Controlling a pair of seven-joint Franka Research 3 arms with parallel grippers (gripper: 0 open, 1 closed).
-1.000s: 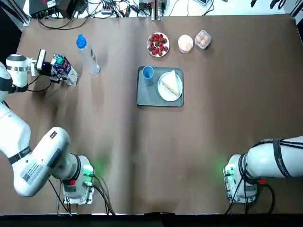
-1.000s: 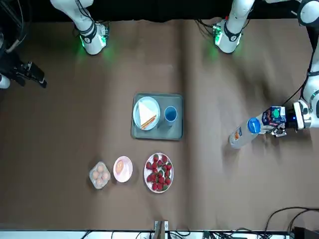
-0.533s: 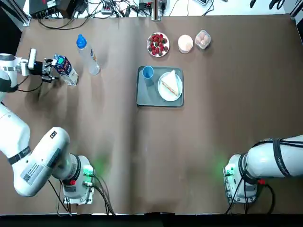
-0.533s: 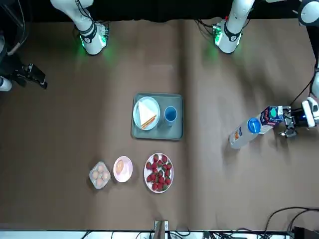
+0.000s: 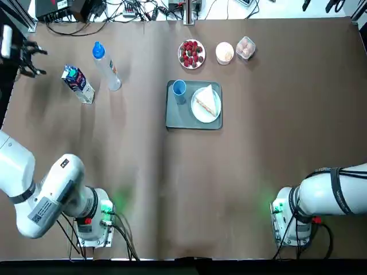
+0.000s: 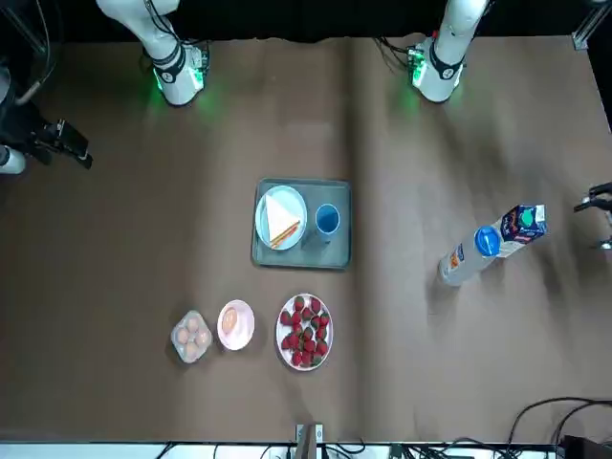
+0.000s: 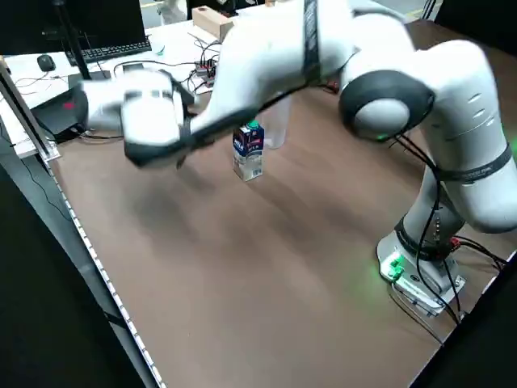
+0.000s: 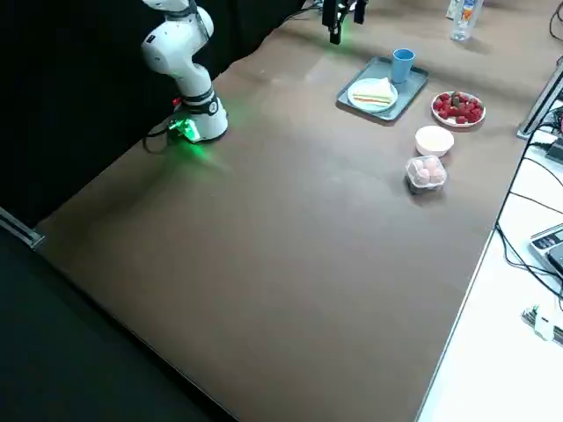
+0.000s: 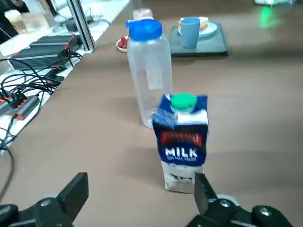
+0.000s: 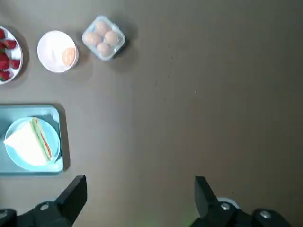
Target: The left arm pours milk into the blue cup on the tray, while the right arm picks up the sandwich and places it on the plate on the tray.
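Hangs released at the table's left edge with left gripper [image 5: 45, 62]; has milk [image 5: 78, 84] upright to its right. Waits, spread, at the right edge with right gripper [image 6: 88, 154]. Shows sandwich [image 5: 206, 100] on plate [image 5: 201, 116].

The tray [image 5: 172, 117] is grey-blue. On it, the cup [image 5: 179, 90] is light blue, the plate [image 5: 200, 117] white, the sandwich [image 8: 373, 95] pale with yellow, green and red along its edge. Beside the tray, the berries [image 8: 458, 107] are red on a white dish [image 8: 474, 120]. Well apart from the tray, the milk [image 9: 182, 146] is dark blue and white with red print and a green cap; near it, the bottle [image 9: 150, 75] is clear with a blue cap.
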